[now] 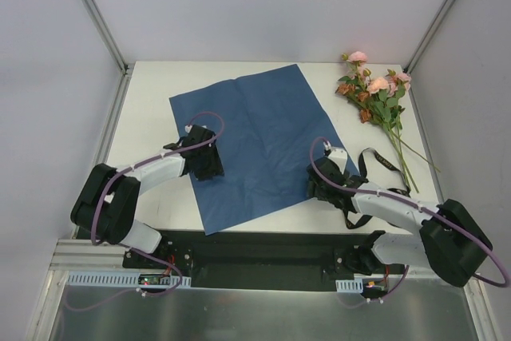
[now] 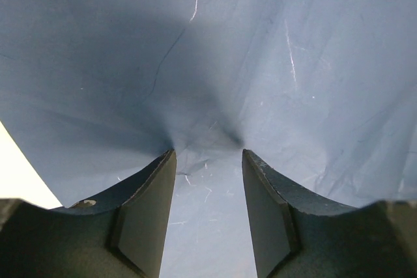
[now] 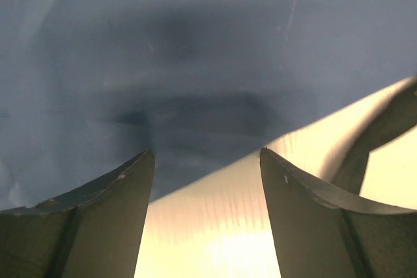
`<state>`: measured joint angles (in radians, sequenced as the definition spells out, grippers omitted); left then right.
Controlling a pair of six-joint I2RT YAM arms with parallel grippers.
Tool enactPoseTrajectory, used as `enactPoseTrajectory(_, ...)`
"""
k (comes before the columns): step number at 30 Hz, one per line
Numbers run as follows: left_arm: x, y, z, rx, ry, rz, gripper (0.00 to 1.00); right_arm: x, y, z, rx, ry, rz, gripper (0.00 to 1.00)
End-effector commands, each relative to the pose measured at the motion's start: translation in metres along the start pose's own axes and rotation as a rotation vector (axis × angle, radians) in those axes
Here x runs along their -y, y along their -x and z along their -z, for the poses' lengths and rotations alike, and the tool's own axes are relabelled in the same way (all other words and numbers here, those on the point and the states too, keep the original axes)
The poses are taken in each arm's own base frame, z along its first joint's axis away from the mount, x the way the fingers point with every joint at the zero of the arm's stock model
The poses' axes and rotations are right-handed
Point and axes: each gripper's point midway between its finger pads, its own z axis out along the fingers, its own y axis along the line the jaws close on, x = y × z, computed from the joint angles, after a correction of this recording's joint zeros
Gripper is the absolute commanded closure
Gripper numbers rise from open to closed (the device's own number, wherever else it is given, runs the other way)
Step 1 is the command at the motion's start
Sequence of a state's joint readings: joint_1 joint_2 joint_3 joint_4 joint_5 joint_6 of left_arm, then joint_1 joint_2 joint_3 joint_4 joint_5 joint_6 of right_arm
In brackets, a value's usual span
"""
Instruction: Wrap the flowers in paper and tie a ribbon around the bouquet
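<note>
While low on paper (image 1: 263, 129), L hand (image 2: 207, 153) & R hand (image 3: 207, 154) both apart, empty; flowers (image 1: 375, 89), ribbon (image 1: 375, 161) off to R.

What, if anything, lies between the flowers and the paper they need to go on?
Part of the black ribbon. Only bare table separates the blooms from the paper's right edge. The black ribbon lies nearer the arms, by the stem ends and the right gripper, partly between the stems and the paper.
</note>
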<state>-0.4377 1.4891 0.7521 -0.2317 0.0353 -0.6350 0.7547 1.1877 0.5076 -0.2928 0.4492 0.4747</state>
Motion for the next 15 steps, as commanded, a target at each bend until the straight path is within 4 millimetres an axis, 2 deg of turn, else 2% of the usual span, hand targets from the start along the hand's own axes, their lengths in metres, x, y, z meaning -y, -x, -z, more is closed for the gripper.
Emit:
enactPoseTrajectory(1, -0.027, -0.044, -0.006, -0.09, 0.054, 0.067, 0.54, -0.022, 0.032, -0.016, 0.068, 0.061, -0.04, 0.31)
enactPoseTrajectory(2, -0.028, -0.05, -0.006, -0.104, 0.047, 0.077, 0.54, -0.023, 0.034, -0.02, 0.061, 0.06, -0.037, 0.31)
enactPoseTrajectory(3, -0.026, -0.05, -0.005, -0.098, 0.034, 0.081, 0.54, -0.023, 0.043, -0.024, 0.066, 0.057, -0.05, 0.31)
enactPoseTrajectory(5, -0.024, -0.052, -0.003, -0.097, 0.013, 0.089, 0.55, -0.027, 0.047, -0.035, 0.059, 0.062, -0.022, 0.31)
enactPoseTrajectory(7, -0.021, -0.05, 0.0, -0.087, -0.003, 0.088, 0.54, -0.032, 0.063, -0.041, 0.068, 0.069, -0.014, 0.31)
enactPoseTrajectory(9, -0.018, -0.048, 0.002, -0.078, -0.016, 0.089, 0.54, -0.035, 0.069, -0.049, 0.05, 0.076, 0.0, 0.3)
enactPoseTrajectory(10, -0.017, -0.048, 0.003, -0.077, -0.022, 0.089, 0.54, -0.047, 0.077, -0.048, 0.042, 0.124, 0.001, 0.29)
enactPoseTrajectory(11, -0.016, -0.046, 0.004, -0.074, -0.028, 0.084, 0.53, -0.047, 0.079, -0.049, 0.035, 0.126, 0.017, 0.29)
enactPoseTrajectory(13, -0.01, -0.042, 0.009, -0.061, -0.055, 0.074, 0.52, -0.041, 0.083, -0.044, 0.025, 0.11, 0.017, 0.28)
enactPoseTrajectory(14, -0.006, -0.039, 0.012, -0.05, -0.074, 0.065, 0.52, -0.041, 0.091, -0.037, 0.046, 0.133, 0.026, 0.27)
enactPoseTrajectory(15, 0.002, -0.035, 0.02, -0.034, -0.114, 0.059, 0.47, -0.035, 0.097, -0.035, 0.05, 0.135, 0.022, 0.24)
